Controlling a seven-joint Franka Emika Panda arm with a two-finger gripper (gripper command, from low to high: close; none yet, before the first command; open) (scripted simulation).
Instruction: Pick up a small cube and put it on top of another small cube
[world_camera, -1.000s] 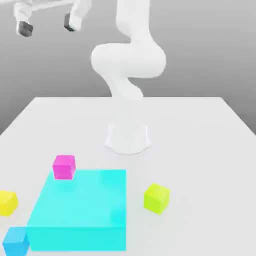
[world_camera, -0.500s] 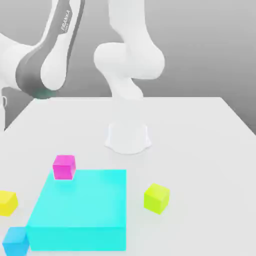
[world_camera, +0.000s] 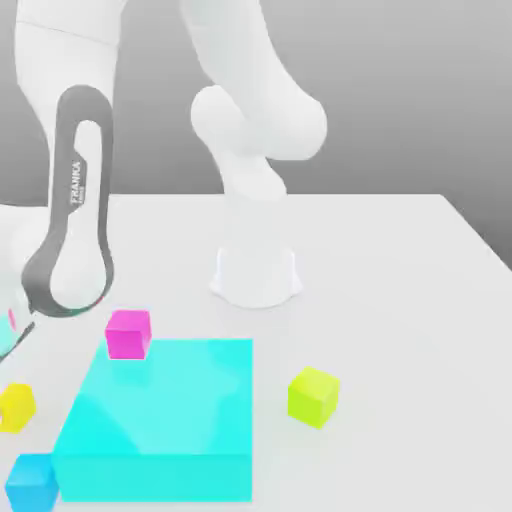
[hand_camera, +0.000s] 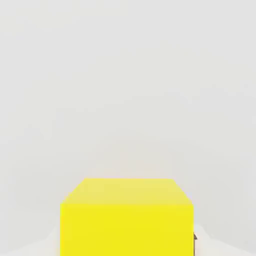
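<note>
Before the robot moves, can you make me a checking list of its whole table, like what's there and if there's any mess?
Surface: pale table, flat and plain.
Job's things: yellow cube at the exterior view's left; which cube it should go on, I cannot tell.
Clutter: a big cyan block with a magenta cube on its far left corner, a blue cube by its near left corner, and a lime cube to its right, all as the exterior view shows them.
Gripper: closed on the yellow cube.
Cables: nothing seen.
Surroundings: grey backdrop behind the table.
</note>
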